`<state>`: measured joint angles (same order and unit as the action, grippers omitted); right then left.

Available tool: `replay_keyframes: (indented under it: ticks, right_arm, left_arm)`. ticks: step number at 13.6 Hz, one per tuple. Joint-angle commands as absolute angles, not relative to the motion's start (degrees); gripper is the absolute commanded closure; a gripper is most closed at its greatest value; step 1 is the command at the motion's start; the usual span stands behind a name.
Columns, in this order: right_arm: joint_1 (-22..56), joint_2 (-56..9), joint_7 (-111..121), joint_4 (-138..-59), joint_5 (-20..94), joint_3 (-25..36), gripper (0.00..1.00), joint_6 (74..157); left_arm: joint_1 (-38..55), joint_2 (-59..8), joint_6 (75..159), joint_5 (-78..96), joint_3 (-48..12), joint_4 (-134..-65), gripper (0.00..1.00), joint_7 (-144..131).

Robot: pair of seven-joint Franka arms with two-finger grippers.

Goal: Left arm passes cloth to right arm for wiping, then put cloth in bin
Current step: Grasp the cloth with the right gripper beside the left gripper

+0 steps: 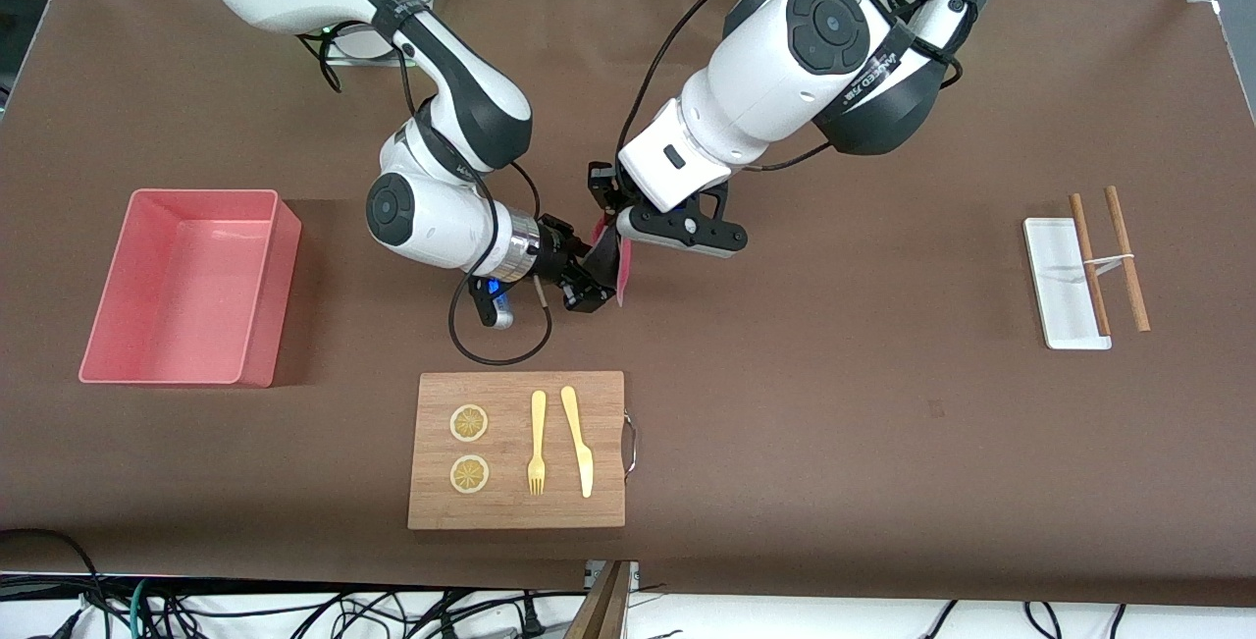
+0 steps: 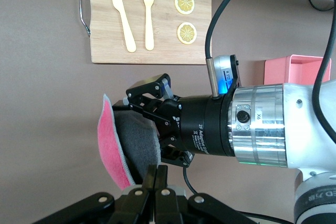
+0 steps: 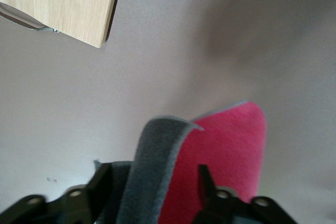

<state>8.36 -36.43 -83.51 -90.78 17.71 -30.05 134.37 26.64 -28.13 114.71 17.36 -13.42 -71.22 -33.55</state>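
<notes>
I have the small fluffy crimson-pink cloth with its dark grey reverse (image 1: 621,266) hanging in the air over the brown tabletop (image 1: 883,443), between the two arms and above the bare stretch just beside the bamboo cutting board (image 1: 517,450). The left pincer (image 1: 620,219), on the boxy white hand, is clamped shut on the cloth's upper edge. The right pincer (image 1: 599,278), slim and black under the silver wrist ring, straddles the hanging fold with its fingers (image 3: 207,182) on either side; they are not yet pressed flat against the fabric, so I judge the handover only half made.

To do it well, I'd have the right pincer bite both layers deep, well clear of the left fingertips, before the left lets go, otherwise the fold may slip out. The large open pink plastic bin (image 1: 257,300) waits toward the right arm's end.
</notes>
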Motion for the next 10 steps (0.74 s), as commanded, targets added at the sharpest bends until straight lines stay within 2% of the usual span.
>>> replay_keyframes:
  ticks: [1,10]
  right_arm:
    - [8.17,-36.21,-84.2,-90.97,18.89,-30.94,1.0,135.09]
    - [7.91,-35.86,-83.23,-90.53,19.16,-30.85,1.0,134.39]
  left_arm:
    - [27.25,-28.39,114.61,18.98,-12.74,-69.87,1.0,-34.01]
    - [26.63,-28.13,114.35,18.98,-12.74,-69.87,0.99,-34.1]
